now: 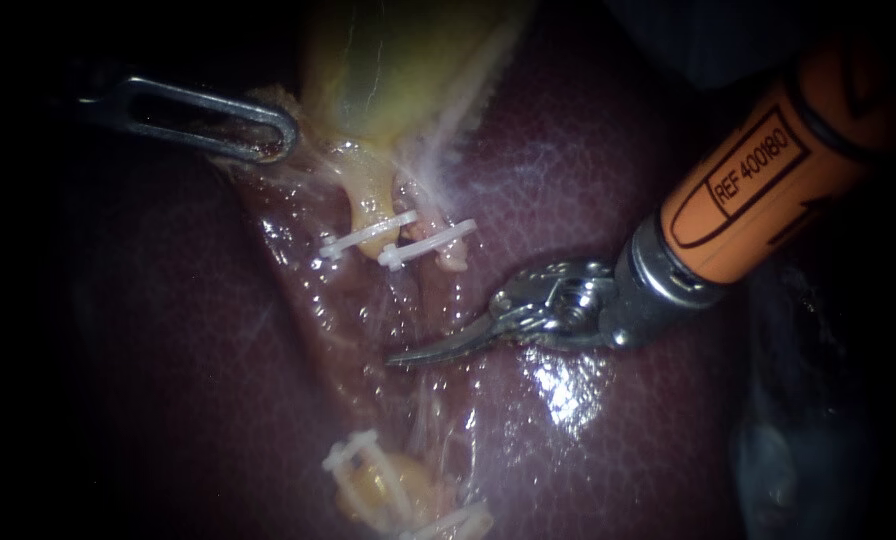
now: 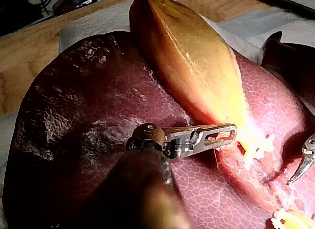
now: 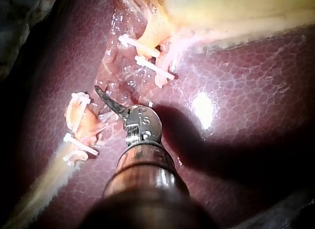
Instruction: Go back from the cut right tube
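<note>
My left instrument has its slotted jaws clamped on a fold of tissue at the edge of the gallbladder, right at its neck. Thin membrane stretches from that grip toward the neck.

Next over, just under the gallbladder's neck, a white clip crosses the yellow left tube. Beside it, a touch farther from the gallbladder, lies the right tube. It is a short pale stump with a second clip across it, and its cut end pokes out just past that clip. Beyond the stump, away from the gallbladder, I see only a wet, glistening bed with a few fine strands. Much farther from the gallbladder sits a clipped yellow stump.

My right instrument hangs over that bare bed, apart from the cut stump and farther from the gallbladder than both upper clips. Its curved blades lie closed together, holding nothing, with the tip pointing back across the bed. From the right wrist view, nothing lies between the blades and the stump. An orange sleeve covers the shaft behind the metal joint. The dark liver spreads out on the gallbladder's far side, with a bright glint beneath the joint.
</note>
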You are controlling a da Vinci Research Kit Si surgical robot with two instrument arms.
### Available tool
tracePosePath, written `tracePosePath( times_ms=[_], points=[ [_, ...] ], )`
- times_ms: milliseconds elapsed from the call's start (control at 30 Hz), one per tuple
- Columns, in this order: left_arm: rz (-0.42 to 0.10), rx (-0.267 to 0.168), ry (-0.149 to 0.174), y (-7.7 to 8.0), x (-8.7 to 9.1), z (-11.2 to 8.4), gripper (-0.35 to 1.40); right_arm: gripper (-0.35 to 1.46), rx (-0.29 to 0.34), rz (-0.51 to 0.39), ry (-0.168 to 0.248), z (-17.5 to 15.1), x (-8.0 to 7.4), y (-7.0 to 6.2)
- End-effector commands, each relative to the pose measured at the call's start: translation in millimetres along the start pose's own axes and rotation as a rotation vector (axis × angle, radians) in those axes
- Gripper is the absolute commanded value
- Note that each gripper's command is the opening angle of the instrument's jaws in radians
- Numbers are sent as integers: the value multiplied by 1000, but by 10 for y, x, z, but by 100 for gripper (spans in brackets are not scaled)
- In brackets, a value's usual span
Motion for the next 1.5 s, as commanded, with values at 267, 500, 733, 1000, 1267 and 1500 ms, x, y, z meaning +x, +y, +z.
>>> tracePosePath(
  times_ms=[267,500,733,1000,1267,1500],
  points=[
    [0,0,0,0,0,0,-35,127,-10,8,50,6,5,1],
    [0,0,0,0,1,0,-35,144,-36,-26,68,9,5,-6],
    [0,0,0,1,1,1,-35,144,-280,-287,92,-7,2,-27],
    [2,-1,-1,3,3,3,-35,144,-615,-524,-126,-67,8,-72],
    [3,0,0,2,5,6,-35,144,-776,-574,-329,-112,19,-93],
    [6,0,-1,2,9,12,-35,144,-789,-543,-372,-116,17,-94]
  ],
)
